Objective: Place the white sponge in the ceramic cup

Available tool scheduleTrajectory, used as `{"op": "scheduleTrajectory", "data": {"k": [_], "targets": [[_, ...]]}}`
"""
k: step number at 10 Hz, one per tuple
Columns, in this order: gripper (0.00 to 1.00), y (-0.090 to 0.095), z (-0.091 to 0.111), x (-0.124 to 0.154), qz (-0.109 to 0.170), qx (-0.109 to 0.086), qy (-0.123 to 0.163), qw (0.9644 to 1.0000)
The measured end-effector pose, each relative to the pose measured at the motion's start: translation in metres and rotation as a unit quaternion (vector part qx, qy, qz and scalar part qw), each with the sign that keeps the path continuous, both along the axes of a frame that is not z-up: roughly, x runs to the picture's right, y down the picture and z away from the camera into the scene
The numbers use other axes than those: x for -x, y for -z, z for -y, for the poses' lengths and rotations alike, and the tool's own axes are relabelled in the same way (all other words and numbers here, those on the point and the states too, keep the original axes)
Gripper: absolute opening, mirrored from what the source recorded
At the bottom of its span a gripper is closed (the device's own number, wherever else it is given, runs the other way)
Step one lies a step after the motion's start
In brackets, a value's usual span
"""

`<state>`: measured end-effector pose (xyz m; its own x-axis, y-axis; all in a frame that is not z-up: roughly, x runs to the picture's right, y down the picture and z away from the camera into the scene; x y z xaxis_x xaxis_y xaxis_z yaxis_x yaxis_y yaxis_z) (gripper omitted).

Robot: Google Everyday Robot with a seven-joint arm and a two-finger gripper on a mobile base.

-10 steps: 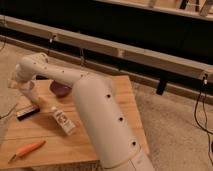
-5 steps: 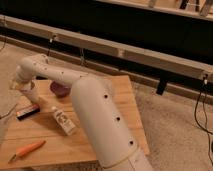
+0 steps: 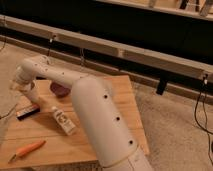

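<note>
The gripper [image 3: 21, 86] hangs over the table's [image 3: 120, 100] far-left corner, above the ceramic cup [image 3: 27, 93]; jaws' state cannot be told.

Gripper [image 3: 21, 86] hangs at the table's [image 3: 122, 107] 9 o'clock edge; black-and-red bar [image 3: 28, 111] and bottle [image 3: 63, 121] crowd below, right side's open.

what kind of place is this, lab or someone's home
Probably a lab or test room, not a home. A bare wooden table on speckled carpet holds staged props: carrot, bottle, maroon bowl. Cables hang from a wall rail. The pincer is at the table's far left.
</note>
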<state>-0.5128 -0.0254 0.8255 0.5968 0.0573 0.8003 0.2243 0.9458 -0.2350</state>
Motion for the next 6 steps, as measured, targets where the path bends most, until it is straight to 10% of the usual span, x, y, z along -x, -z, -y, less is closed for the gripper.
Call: {"op": "scheduleTrajectory", "data": {"k": [6], "targets": [[0.8,0.011,0.008,-0.004,0.024,0.009,-0.025,0.9994]]}}
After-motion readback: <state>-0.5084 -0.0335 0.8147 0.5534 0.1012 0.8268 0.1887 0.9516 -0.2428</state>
